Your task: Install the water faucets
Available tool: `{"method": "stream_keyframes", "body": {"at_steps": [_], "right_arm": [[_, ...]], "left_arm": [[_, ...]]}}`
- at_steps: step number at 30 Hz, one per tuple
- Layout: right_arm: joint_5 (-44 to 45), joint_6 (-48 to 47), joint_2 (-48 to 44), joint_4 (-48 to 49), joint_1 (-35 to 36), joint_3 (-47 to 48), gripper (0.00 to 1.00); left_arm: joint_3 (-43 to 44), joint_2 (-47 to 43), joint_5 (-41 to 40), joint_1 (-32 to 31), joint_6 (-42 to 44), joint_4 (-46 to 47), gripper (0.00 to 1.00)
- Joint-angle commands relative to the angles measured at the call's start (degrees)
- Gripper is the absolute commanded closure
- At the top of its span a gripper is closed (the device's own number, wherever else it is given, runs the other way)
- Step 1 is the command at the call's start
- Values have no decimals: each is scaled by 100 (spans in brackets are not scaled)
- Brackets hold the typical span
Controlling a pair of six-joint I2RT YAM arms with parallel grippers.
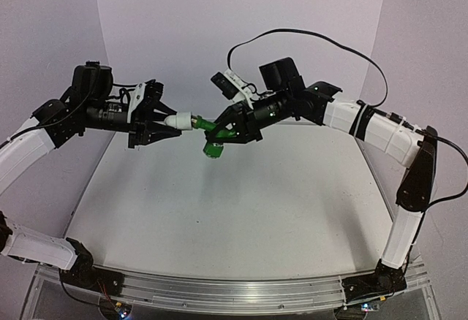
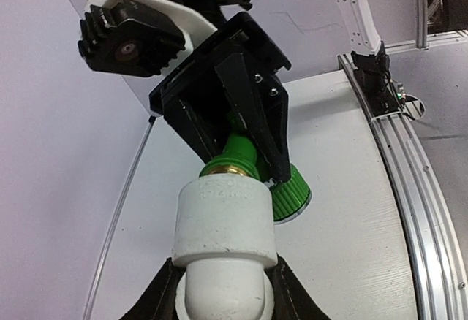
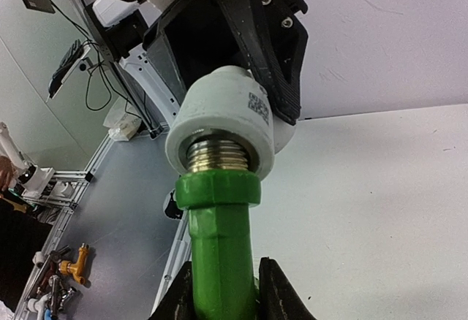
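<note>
Green tap [image 1: 207,126] sits pinched in the right fingers [image 2: 252,108], its threaded end nosing into the white fitting [image 1: 178,120] that the left fingers [image 3: 270,50] clamp, both mid-air over the bench [image 1: 241,218]. Same left-right axis, so I'd guess screwing in comes next.

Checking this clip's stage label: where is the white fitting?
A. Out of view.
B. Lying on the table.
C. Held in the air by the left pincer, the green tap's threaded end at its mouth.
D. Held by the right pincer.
C: the left pincer grips the white fitting in mid-air, and the right pincer holds the green tap, its metal threads showing at the fitting's mouth.
</note>
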Motion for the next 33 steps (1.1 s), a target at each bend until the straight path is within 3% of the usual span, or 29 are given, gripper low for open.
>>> {"method": "stream_keyframes", "body": {"at_steps": [1, 4, 11, 19, 23, 28, 33], "right_arm": [[1741, 105, -718, 1178, 331, -597, 100], [3181, -249, -1122, 1172, 326, -1322, 100], [4924, -481, -1582, 1167, 328, -2761, 100], [5491, 29, -1733, 2883, 328, -4445, 100], [5441, 135, -1595, 4751, 320, -5438, 100], [5297, 266, -795, 5819, 326, -5571, 100], [5118, 246, -168, 6138, 330, -5516, 100]], "left_arm": [[-748, 57, -163, -289, -831, 515, 100], [-1333, -206, -450, -271, -1785, 1162, 100], [-2210, -646, -1347, -43, -3481, 1908, 100], [-2587, -603, -1554, 186, -4308, 2391, 100], [-2578, -339, -1455, 204, -4557, 2573, 100], [-2619, -280, -1252, 203, -4751, 2767, 100], [-2669, -396, -1226, 203, -4842, 2802, 100]]}}
